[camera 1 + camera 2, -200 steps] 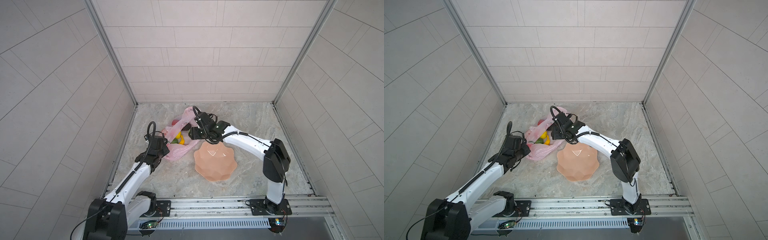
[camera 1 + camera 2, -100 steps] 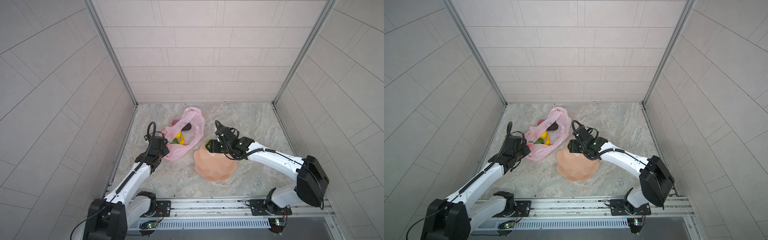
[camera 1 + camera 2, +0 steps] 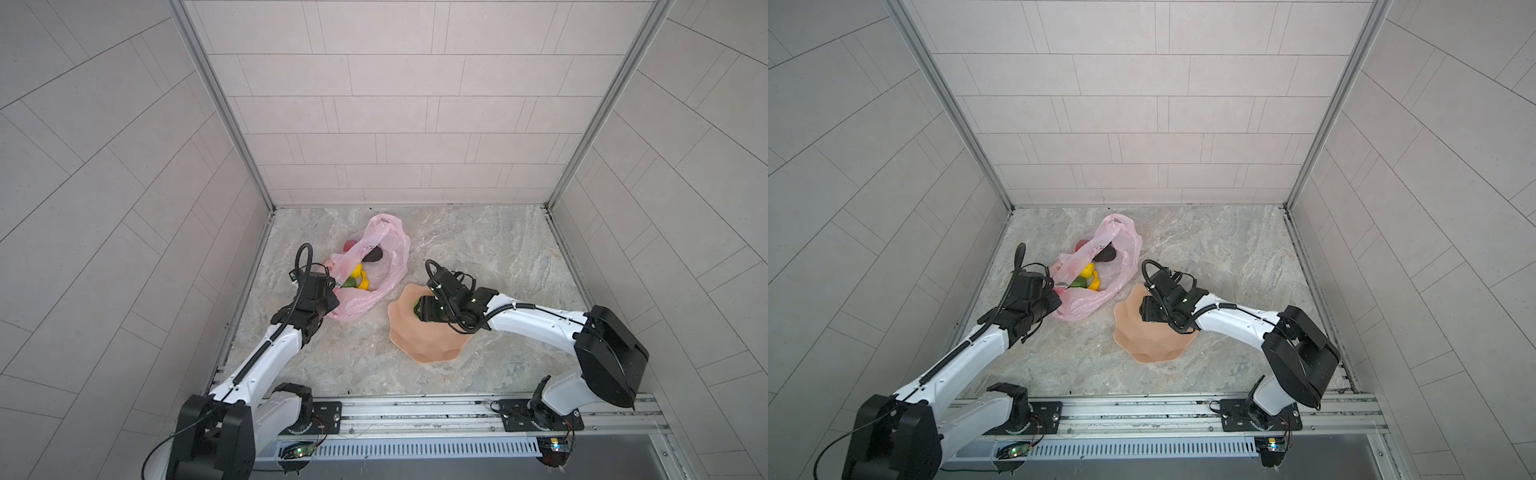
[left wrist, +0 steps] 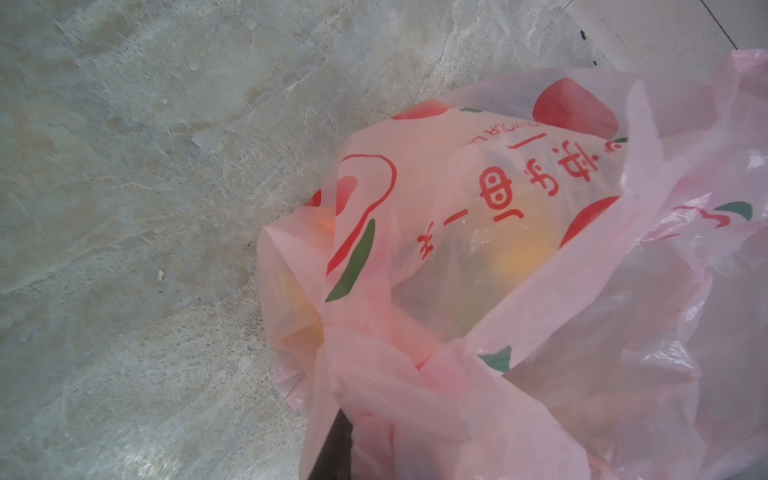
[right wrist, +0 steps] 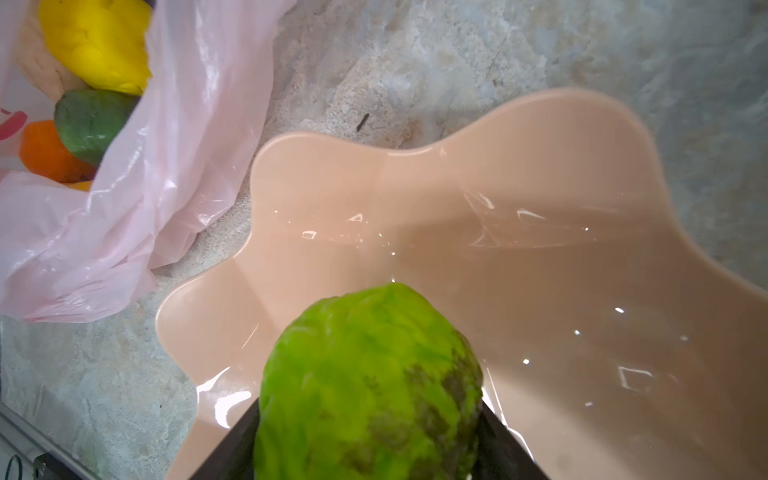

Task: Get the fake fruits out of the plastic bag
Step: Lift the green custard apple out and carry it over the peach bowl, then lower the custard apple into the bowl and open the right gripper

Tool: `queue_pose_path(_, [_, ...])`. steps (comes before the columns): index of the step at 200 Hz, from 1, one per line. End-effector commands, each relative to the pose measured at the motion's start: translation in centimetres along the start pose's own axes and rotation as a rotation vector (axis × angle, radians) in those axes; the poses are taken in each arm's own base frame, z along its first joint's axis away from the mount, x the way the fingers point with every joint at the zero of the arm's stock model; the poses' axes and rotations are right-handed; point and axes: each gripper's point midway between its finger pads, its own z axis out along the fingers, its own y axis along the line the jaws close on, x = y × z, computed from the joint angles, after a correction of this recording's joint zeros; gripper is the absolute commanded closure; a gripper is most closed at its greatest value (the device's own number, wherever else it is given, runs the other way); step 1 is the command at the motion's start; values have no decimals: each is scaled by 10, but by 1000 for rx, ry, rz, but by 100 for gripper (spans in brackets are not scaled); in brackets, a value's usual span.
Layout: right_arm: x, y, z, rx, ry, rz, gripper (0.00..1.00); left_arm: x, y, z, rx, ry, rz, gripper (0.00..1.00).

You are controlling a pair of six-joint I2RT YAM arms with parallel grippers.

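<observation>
Right gripper, clamped on a green fruit, I've swung from the bag to over the dish. My left gripper still pinches the bag's edge, and the other fruits are left inside.

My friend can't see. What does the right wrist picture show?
A bumpy green fruit is held in the right gripper over a peach dish. Beside the dish lies a pink bag with yellow, green and orange fruits inside, on a stone table.

Peach scalloped dish on grey marbled tabletop
</observation>
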Motion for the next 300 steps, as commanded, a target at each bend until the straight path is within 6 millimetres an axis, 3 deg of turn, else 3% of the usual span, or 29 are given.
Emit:
queue_pose_path(1, [-1,-6,9,41,-13,3,43,1,5,2,-20,-8,13,82])
queue_pose_path(45, [5,-18,21,100,8,-8,43,1,6,3,-23,-8,13,82])
queue_pose_path(108, [1,-35,21,174,-9,-36,41,1,6,3,-22,-5,13,83])
queue_pose_path(150, [-4,-37,15,188,-25,-49,32,2,5,4,-19,-2,13,84])
queue_pose_path(237, [-12,-21,-2,156,-17,-107,14,2,13,1,-44,-20,3,84])
queue_pose_path(300, [-34,6,-45,69,-106,-174,14,6,38,-14,-133,-45,-80,88])
